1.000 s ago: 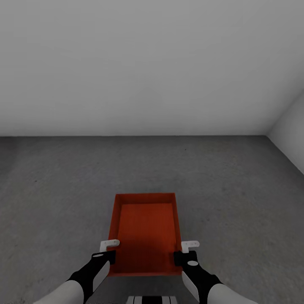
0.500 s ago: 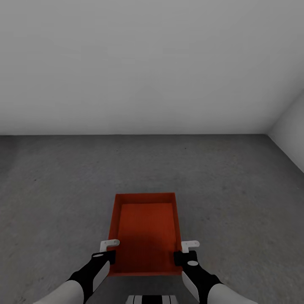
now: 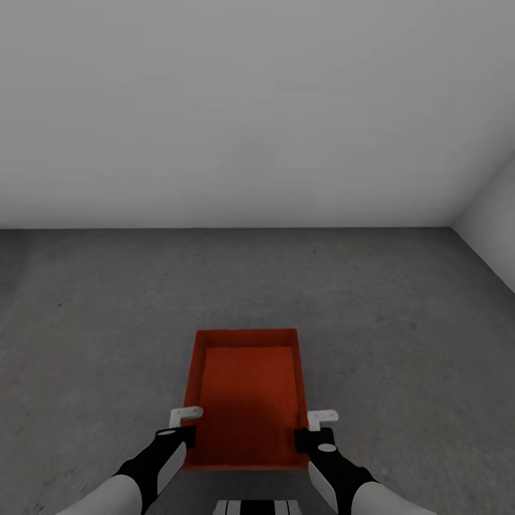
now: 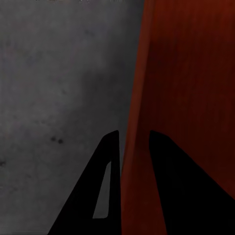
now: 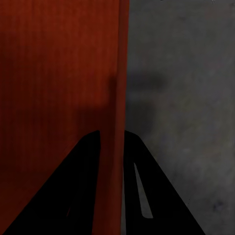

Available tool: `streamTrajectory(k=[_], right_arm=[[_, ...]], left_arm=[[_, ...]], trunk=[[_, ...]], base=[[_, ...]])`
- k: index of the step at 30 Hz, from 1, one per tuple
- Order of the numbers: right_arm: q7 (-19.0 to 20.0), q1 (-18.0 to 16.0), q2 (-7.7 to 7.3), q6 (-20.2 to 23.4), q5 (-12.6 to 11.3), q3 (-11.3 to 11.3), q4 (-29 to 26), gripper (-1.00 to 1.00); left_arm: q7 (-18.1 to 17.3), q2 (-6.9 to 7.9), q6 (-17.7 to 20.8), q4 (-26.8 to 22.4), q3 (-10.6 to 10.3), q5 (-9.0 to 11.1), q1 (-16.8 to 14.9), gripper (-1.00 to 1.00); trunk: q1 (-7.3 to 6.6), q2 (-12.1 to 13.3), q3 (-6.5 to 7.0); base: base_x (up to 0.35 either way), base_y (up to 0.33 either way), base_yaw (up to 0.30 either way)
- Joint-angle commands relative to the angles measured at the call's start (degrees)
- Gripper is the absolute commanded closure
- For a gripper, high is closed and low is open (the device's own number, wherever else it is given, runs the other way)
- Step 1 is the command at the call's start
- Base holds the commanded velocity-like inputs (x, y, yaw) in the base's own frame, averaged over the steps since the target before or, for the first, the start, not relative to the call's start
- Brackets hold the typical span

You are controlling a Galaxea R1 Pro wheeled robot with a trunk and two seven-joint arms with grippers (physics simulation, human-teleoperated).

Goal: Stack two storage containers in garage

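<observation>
One red-orange open-topped storage container (image 3: 247, 393) is in front of me over the garage's dark grey concrete floor (image 3: 100, 322); I cannot tell if it touches the floor. My left gripper (image 3: 184, 423) is shut on its left side wall near the front corner. In the left wrist view the dark fingers (image 4: 110, 166) straddle that wall (image 4: 134, 98) of the container (image 4: 191, 73). My right gripper (image 3: 315, 426) is shut on the right side wall in the same way. In the right wrist view its fingers (image 5: 134, 166) pinch the thin wall (image 5: 117, 58).
A plain white wall (image 3: 250, 107) stands a few container lengths ahead. A second white wall (image 3: 497, 236) meets it at the far right corner. Bare concrete floor (image 5: 181, 73) spreads on both sides of the container and beyond it.
The container and both grippers have sunk slightly in the head view, toward the floor and me. The room has not shifted.
</observation>
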Motion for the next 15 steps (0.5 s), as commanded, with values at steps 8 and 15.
streamTrajectory(k=[8, 15], right_arm=[[-2.6, 0.0, -0.04, -0.7, -1.3, -1.5, 0.5, 1.0], [-2.9, 0.0, -0.1, -1.0, -1.3, -1.5, 0.5, 1.0]], left_arm=[[0.5, 0.0, -4.0, -0.2, 0.6, -0.2, 0.0, 1.0], [0.5, -0.02, -4.0, -0.3, 0.6, -0.2, 0.0, 1.0]], trunk=[[-0.01, 0.0, -0.03], [-0.01, 0.0, -0.03]], base=[[0.0, 0.0, 0.0], [0.0, 0.0, 0.0]])
